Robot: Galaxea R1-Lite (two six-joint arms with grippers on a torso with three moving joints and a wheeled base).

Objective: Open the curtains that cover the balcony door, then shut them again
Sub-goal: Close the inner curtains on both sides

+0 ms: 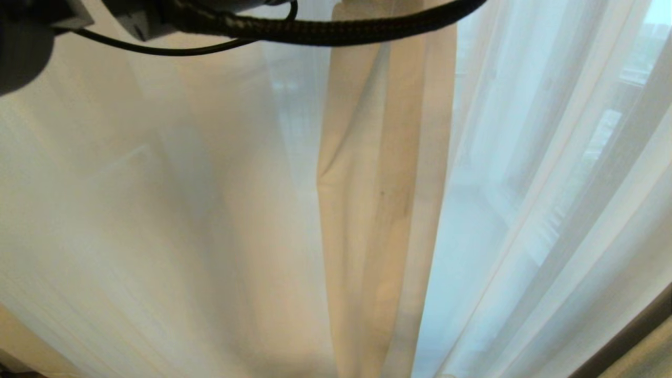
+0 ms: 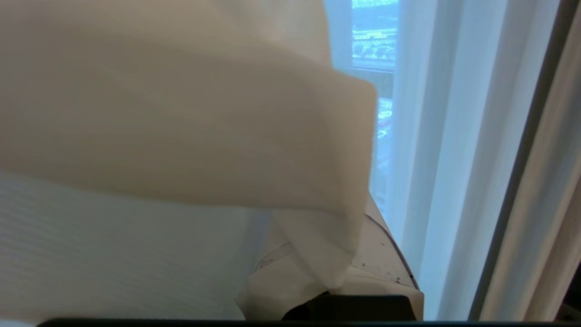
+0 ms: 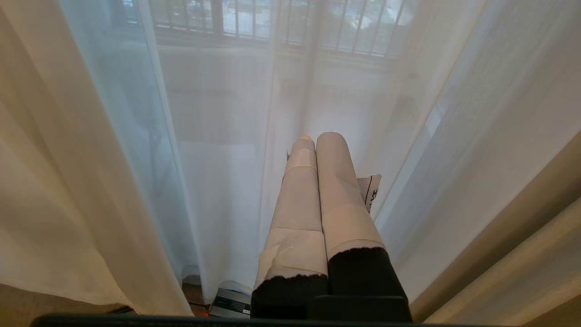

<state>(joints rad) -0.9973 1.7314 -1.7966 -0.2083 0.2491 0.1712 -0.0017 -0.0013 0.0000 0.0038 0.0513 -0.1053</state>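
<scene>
My left claw (image 2: 336, 277) is clamped on the curtains (image 1: 383, 210), fabric hiding its fingers. Right claw (image 3: 317, 145) is closed, empty, beside the curtains; railing beyond is blurred.

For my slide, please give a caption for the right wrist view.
Right gripper, shut and empty, pointing at the sheer curtains.
</scene>
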